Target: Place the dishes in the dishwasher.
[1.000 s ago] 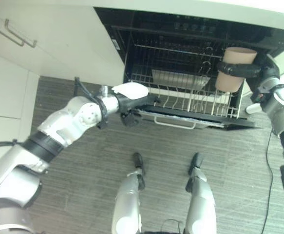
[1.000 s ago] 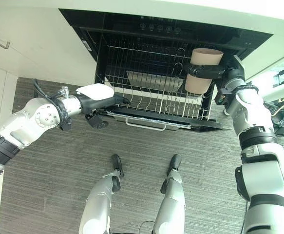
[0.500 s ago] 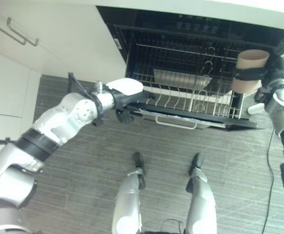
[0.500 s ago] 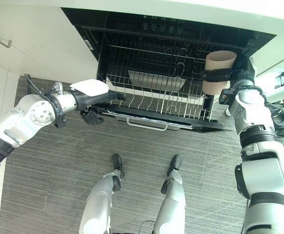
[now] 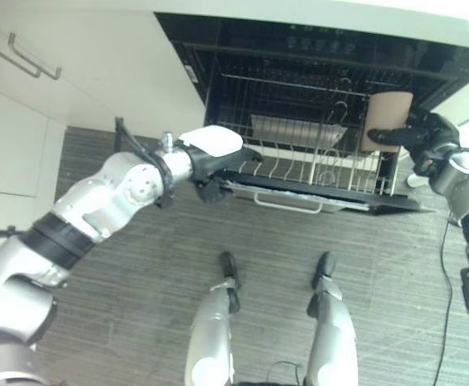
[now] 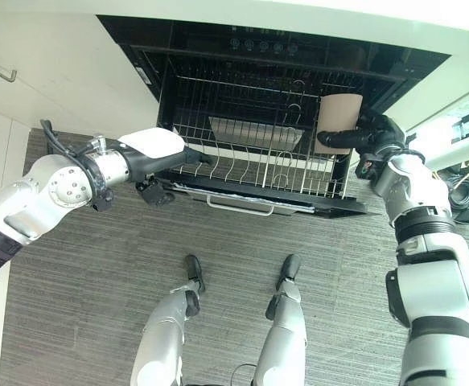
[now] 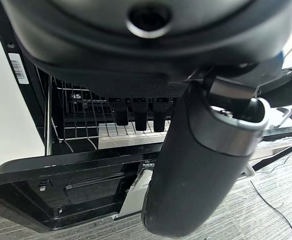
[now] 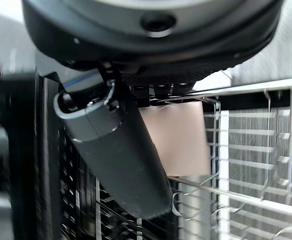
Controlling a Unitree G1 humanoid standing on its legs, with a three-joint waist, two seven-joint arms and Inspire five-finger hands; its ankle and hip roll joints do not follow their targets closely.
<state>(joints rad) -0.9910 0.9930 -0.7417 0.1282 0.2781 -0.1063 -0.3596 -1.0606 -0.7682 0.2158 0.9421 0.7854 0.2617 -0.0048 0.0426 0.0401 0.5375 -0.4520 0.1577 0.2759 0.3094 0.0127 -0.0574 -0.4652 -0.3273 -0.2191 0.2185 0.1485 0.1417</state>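
While the dishwasher (image 5: 314, 56) stands open in the upper middle of the left eye view, its wire rack (image 5: 298, 161) is pulled out over the lowered door (image 5: 331, 199). At the right end of the rack, in the upper right of the frame, the right hand (image 5: 423, 135) has opened and let go of a tan cup (image 5: 387, 121), its thumb still in front of it. The cup stands about upright against the rack's right side, its lower part among the wires; whether its base rests on the rack cannot be told. In the right wrist view the cup (image 8: 178, 137) shows as a pinkish-tan block past the dark thumb, with rack wires beside and below it.

Further back in the rack, near the middle of the frame, lies a pale rectangular dish (image 5: 290, 129) between the tines.

From the lower left of the frame the left arm reaches to the rack's left front corner, where the left hand (image 5: 218, 153), under a white cover, lies at the edge of the door. In the left wrist view its fingers (image 7: 135, 107) point straight toward the rack and grasp nothing, with the thumb extended below them.

White cabinets (image 5: 65, 96) with metal handles (image 5: 25, 55) fill the upper left, and a grey striped floor (image 5: 137, 289) spreads across the lower part of the frame.
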